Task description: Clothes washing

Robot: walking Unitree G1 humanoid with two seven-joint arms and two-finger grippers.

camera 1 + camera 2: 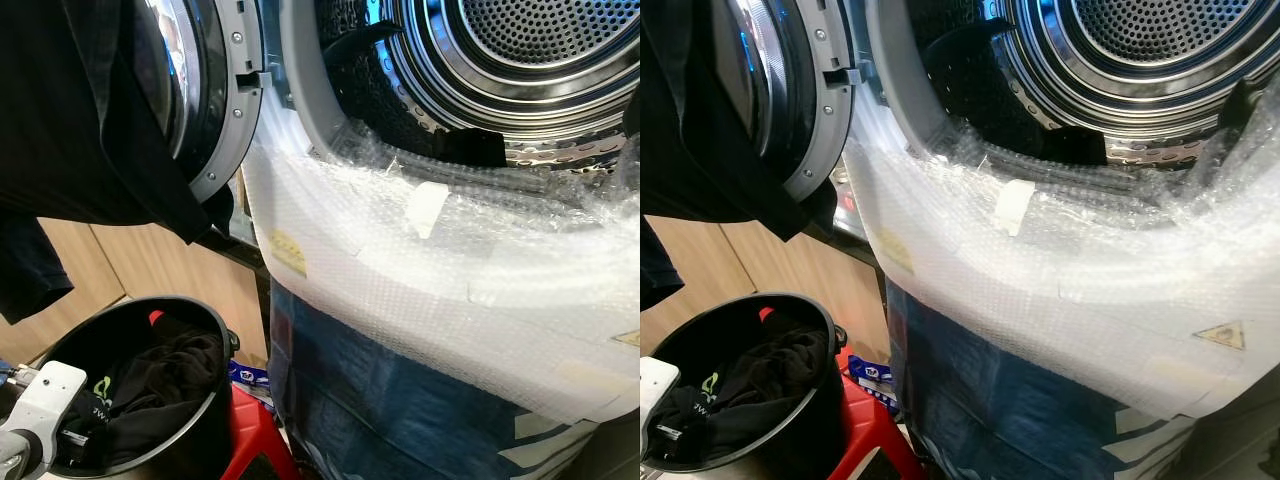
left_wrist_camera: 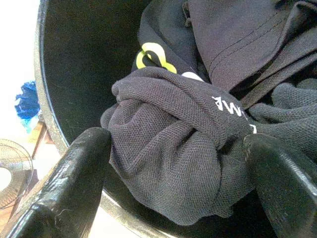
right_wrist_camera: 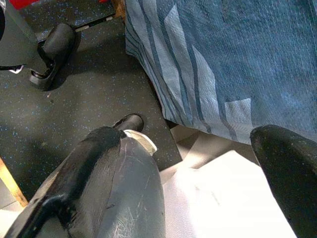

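Now the left pincer point(image 2: 176, 163) sits inside the round black plastic bucket point(image 1: 205, 420), its fingers spread either side of a bunched dark knitted garment point(image 2: 168, 148). Best to close deep on the thickest fold, since the soft piqué weave slips. Beyond waits the perforated steel drum point(image 1: 540, 50), its sill wrapped in bubble film point(image 1: 420, 270). The right pincer point(image 3: 198, 178) hangs spread over the floor.
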